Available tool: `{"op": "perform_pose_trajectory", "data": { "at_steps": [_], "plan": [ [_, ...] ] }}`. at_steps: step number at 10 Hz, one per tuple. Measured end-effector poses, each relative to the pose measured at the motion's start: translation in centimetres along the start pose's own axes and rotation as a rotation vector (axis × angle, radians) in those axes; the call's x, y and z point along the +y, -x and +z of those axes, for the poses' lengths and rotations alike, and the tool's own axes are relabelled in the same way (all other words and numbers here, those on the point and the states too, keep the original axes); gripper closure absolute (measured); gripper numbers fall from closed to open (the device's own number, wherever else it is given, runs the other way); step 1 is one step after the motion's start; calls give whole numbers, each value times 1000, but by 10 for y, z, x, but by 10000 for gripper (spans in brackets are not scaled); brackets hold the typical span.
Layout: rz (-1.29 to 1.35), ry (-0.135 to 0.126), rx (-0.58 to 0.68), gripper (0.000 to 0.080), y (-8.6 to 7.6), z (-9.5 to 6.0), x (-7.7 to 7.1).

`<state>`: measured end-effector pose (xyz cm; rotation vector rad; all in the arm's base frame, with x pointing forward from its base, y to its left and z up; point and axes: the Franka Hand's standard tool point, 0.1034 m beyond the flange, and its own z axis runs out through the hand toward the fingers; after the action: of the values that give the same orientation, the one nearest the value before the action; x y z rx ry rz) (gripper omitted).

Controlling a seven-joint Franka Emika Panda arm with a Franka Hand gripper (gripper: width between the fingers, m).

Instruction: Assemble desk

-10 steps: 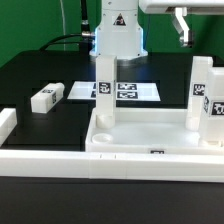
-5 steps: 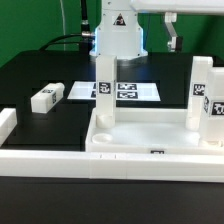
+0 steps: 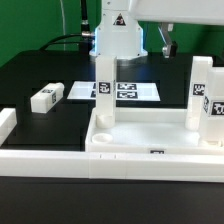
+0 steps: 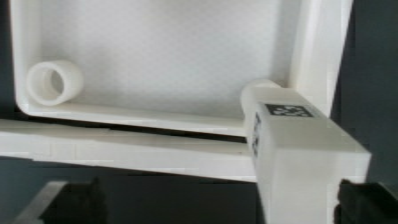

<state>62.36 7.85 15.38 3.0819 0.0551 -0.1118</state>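
The white desk panel [image 3: 150, 135] lies at the front of the table with three white tagged legs standing in it: one [image 3: 103, 90] at its left and two [image 3: 201, 95] [image 3: 215, 108] at its right. A fourth leg [image 3: 45, 97] lies loose on the black table at the exterior view's left. My gripper [image 3: 167, 40] hangs high above the front right of the panel, open and empty. The wrist view shows the panel [image 4: 160, 60], an empty round socket [image 4: 57, 80] and one upright leg [image 4: 294, 145]. The gripper [image 4: 222, 203] shows there only as dark fingers [image 4: 71, 200] set wide apart.
The marker board [image 3: 130, 90] lies flat behind the panel, in front of the robot base [image 3: 118, 35]. Long low white border bars run along the front [image 3: 45, 160] and the exterior view's left [image 3: 8, 122]; the front bar also shows in the wrist view [image 4: 107, 150].
My gripper has moved toward the exterior view's left and a little lower, still empty. The panel and legs have not moved.
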Motion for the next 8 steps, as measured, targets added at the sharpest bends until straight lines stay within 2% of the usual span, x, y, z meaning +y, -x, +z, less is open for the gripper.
{"op": "perform_pose_trajectory", "data": {
  "at_steps": [2, 3, 6, 8],
  "plan": [
    [-23, -2, 3, 151, -2, 1, -19],
    [-44, -5, 12, 151, -3, 1, -23],
    [-38, -5, 19, 151, -5, 4, -21],
    [-55, -5, 45, 151, -11, 14, -31]
  ]
}}
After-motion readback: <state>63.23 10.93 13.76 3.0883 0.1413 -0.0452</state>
